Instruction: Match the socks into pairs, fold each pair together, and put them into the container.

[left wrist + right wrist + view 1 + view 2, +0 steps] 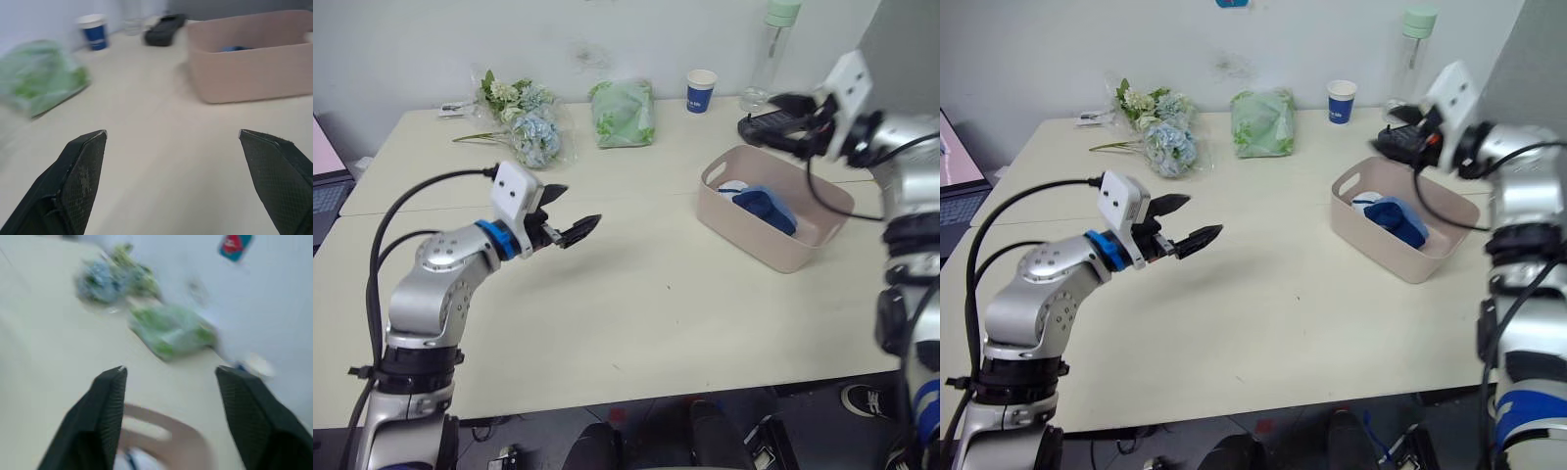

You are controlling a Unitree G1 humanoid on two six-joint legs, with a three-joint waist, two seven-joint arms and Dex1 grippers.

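- The pale pink container sits on the desk toward the robot's right side, placed within easy reach of the right arm, which suggests it serves as the drop point for finished pairs.
- Inside it lie the socks: a folded blue bundle rests against something white at the tub's left end; how many pairs are there cannot be told.
- No loose socks lie on the open desk surface, so by the look of it the sorting is largely or wholly done.
- The left gripper hangs above the bare desk, well apart from the container, its two black fingers spread wide and holding nothing; its wrist view looks across at the tub's side wall.
- The right gripper is moving fast near the container's far rim, fingers parted and empty, touching nothing.
- A green plastic bag, a bunch of artificial flowers, a blue paper cup and a clear bottle line the desk's far edge, away from the work area.
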